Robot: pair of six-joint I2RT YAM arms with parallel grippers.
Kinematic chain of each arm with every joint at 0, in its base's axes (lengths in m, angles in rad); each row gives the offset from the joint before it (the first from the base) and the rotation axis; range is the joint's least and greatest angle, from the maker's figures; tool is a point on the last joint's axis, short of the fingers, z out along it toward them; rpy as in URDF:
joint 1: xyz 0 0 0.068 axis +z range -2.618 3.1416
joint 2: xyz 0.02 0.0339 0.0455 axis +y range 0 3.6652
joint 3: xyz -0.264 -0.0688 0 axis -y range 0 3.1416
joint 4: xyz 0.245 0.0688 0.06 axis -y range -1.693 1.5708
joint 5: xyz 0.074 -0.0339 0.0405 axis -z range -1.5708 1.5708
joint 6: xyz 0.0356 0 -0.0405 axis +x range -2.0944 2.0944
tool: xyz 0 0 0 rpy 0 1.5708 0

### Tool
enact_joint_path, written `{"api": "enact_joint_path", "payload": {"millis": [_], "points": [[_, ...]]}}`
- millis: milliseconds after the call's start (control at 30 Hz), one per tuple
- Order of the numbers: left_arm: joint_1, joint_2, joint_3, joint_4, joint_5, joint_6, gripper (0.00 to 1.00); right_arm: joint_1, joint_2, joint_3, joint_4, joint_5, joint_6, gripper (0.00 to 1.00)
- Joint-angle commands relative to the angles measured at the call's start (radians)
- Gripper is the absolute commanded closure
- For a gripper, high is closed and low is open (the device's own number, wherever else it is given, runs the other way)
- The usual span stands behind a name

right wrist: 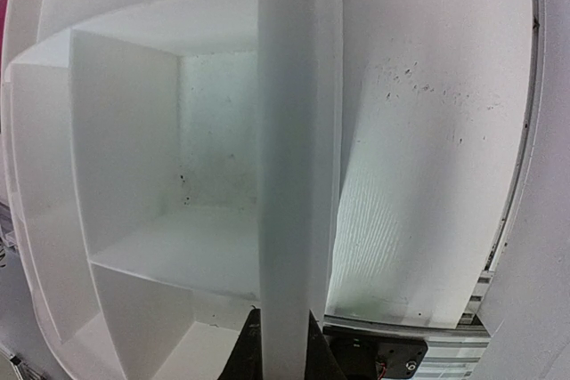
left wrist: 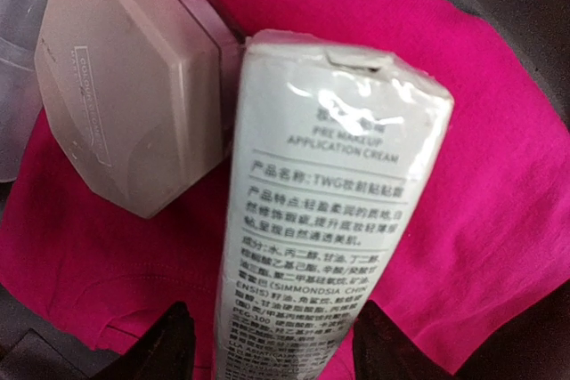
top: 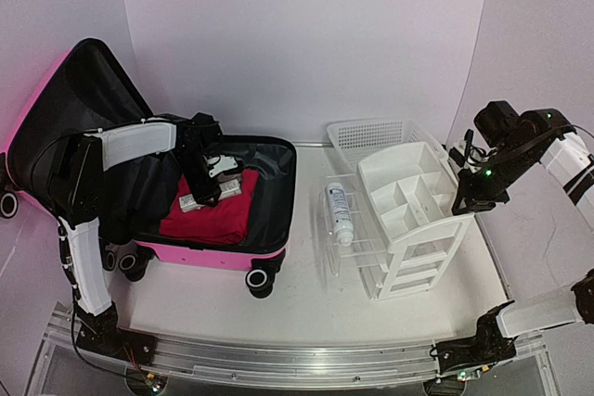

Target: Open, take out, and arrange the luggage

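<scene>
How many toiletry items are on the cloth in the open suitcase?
3: cream tube, beige hexagonal jar left of it, clear container at the edge of the cloth; more may be hidden.

The suitcase (top: 218,254) lies open, its lid propped up at left. The left gripper (top: 210,194) reaches down onto white items (top: 197,201) on a red cloth (top: 212,222) inside. The right gripper (top: 461,205) meets the right edge of the organizer (top: 408,194). A bottle (top: 339,213) lies just left of it, and a basket (top: 367,133) stands behind.

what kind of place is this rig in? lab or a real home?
Most likely a lab data-collection booth: a plain pale backdrop wraps the table, two arms are bolted to a metal rail at its near edge, and the props look staged: pink luggage, white drawer organizer.
</scene>
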Motion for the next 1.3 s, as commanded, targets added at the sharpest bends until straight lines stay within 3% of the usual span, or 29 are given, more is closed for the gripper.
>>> {"api": "enact_joint_path", "payload": {"millis": [0, 400, 533, 700, 767, 867, 1000, 1033, 1100, 1267], "points": [[-0.002, -0.007, 0.023, -0.005, 0.025, -0.001, 0.46, 0.003, -0.025, 0.056, 0.051, -0.020, -0.010, 1.00], [-0.002, -0.063, 0.012, -0.006, 0.047, -0.019, 0.68, 0.003, -0.029, 0.058, 0.051, -0.024, -0.008, 1.00], [-0.002, -0.094, 0.023, -0.010, 0.042, -0.048, 0.70, 0.003, -0.029, 0.061, 0.052, -0.025, -0.006, 1.00], [-0.002, -0.198, 0.082, -0.012, 0.095, -0.187, 0.71, 0.003, -0.029, 0.063, 0.051, -0.027, -0.003, 1.00], [-0.002, -0.250, 0.121, -0.010, 0.167, -0.297, 0.70, 0.003, -0.029, 0.061, 0.051, -0.027, -0.003, 1.00], [-0.003, -0.320, 0.128, 0.082, 0.388, -0.541, 0.71, 0.003, -0.030, 0.055, 0.052, -0.030, -0.002, 1.00], [-0.027, -0.410, -0.036, 0.483, 0.631, -1.066, 0.74, 0.003, -0.027, 0.047, 0.061, -0.035, 0.004, 1.00], [-0.047, -0.422, -0.073, 0.575, 0.634, -1.228, 0.75, 0.003, -0.026, 0.046, 0.061, -0.039, 0.005, 1.00], [-0.092, -0.438, -0.133, 0.733, 0.624, -1.405, 0.74, 0.003, -0.030, 0.045, 0.061, -0.042, 0.007, 1.00], [-0.255, -0.402, -0.096, 0.780, 0.469, -1.656, 0.73, 0.002, -0.047, 0.037, 0.063, -0.037, 0.009, 1.00]]}}
